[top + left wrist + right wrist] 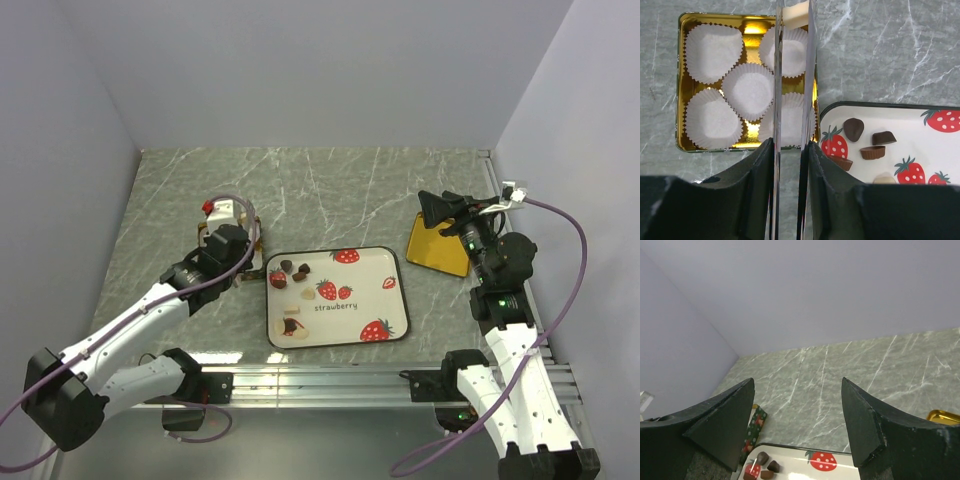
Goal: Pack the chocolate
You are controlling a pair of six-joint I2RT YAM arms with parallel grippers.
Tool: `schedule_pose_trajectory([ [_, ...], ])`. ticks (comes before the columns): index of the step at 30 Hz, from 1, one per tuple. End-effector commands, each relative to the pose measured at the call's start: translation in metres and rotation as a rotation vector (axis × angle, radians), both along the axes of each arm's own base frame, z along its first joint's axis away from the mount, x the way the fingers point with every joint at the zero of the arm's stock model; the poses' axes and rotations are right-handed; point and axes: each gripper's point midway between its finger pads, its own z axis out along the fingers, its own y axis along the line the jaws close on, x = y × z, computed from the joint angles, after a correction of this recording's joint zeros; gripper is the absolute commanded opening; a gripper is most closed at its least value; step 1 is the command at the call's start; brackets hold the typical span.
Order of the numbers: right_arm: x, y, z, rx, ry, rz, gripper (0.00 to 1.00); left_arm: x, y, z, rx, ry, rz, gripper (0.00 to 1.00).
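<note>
1. Left pincer (795,12): we see its two thin metal blades closed on a small cream-white chocolate lump (796,15). It is pinched at the very tips above the far right corner of the square gold metal tin (679,85). We cannot tell whether it touches a cup.
2. Right pincer (796,385) hangs with its jaws wide apart and holds nothing, raised near the flat gold lid (438,248) and well apart from the sweets.
3. We judge the lump light and stiff but easy to mar. A hard squeeze could chip or dent it, and its smooth sides may slip on bare metal. A gentle pinch across its two broadest sides seems safest.
4. Five pleated white paper cups (713,52) show in the tin, and those we see in full hold nothing. They look flimsy, so we would release the lump just above a cup, not press it in.
5. Other chocolate lies on the white rectangular strawberry-print tray (920,145), just beside the tin. We see several glossy dark brown chocolate lumps (853,129), one rounded and the rest like squat little cups. A second cream piece (885,178) sits at the tray's near side, partly hidden.
</note>
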Motion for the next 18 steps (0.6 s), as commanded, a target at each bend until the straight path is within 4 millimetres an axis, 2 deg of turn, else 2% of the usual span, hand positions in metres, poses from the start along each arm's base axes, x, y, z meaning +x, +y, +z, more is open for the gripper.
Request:
schedule_pose_trajectory([
  [1,-0.0075,0.0037,0.0233,0.011,-0.076,0.022,0.77,-0.0009,0.0029,0.0086,-0.022,-0.030,0.008,0.34],
  [11,-0.0086,0.0050,0.0233,0.010,-0.077,0.028,0.77,-0.0014,0.0062,0.0010,0.003,-0.002,0.027,0.51],
  [14,-0.0082,0.0049,0.0233,0.011,-0.077,0.028,0.77,-0.0012,0.0062,0.0017,0.006,-0.004,0.026,0.52],
  [18,-0.0083,0.0051,0.0233,0.011,-0.077,0.030,0.77,-0.0015,0.0049,0.0031,0.000,-0.009,0.016,0.47],
])
